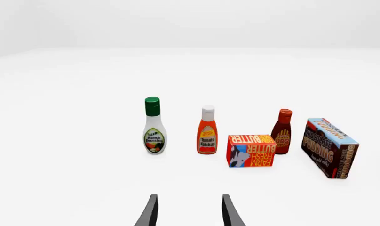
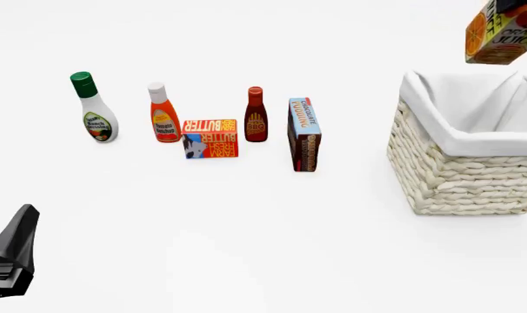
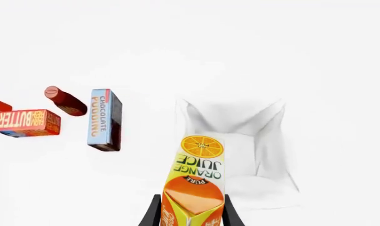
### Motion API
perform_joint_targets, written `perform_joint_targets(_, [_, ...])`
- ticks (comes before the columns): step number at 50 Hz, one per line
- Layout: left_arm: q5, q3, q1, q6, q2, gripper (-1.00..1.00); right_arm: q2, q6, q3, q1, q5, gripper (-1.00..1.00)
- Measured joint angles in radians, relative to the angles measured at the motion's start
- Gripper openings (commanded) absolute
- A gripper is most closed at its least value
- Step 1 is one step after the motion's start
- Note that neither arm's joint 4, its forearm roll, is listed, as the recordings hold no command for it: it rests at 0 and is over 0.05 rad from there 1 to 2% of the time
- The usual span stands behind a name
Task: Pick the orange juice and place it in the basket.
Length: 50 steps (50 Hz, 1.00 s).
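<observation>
Orange juice held aloft over the basket.
The right end effector pinches the carton, seemingly clear of the liner below; the left end effector hangs spread above the plain white tabletop.

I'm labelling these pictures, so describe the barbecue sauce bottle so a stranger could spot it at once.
Start at the wicker basket and look left along the row of groceries. Between the upright chocolate pudding box and the flat butter box stands the barbecue sauce bottle: the only dark red-brown bottle, with a red cap.
</observation>
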Motion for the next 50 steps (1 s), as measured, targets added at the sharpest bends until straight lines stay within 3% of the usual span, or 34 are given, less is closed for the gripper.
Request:
perform_joint_targets(21, [0.000, 0.000, 0.000, 0.000, 0.000, 1.00, -0.033, -0.024, 0.061, -0.084, 0.000, -1.00])
perform_joint_targets(50, [0.000, 0.000, 0.000, 0.000, 0.000, 1.00, 0.004, -0.027, 0.074, -0.133, 0.000, -1.00])
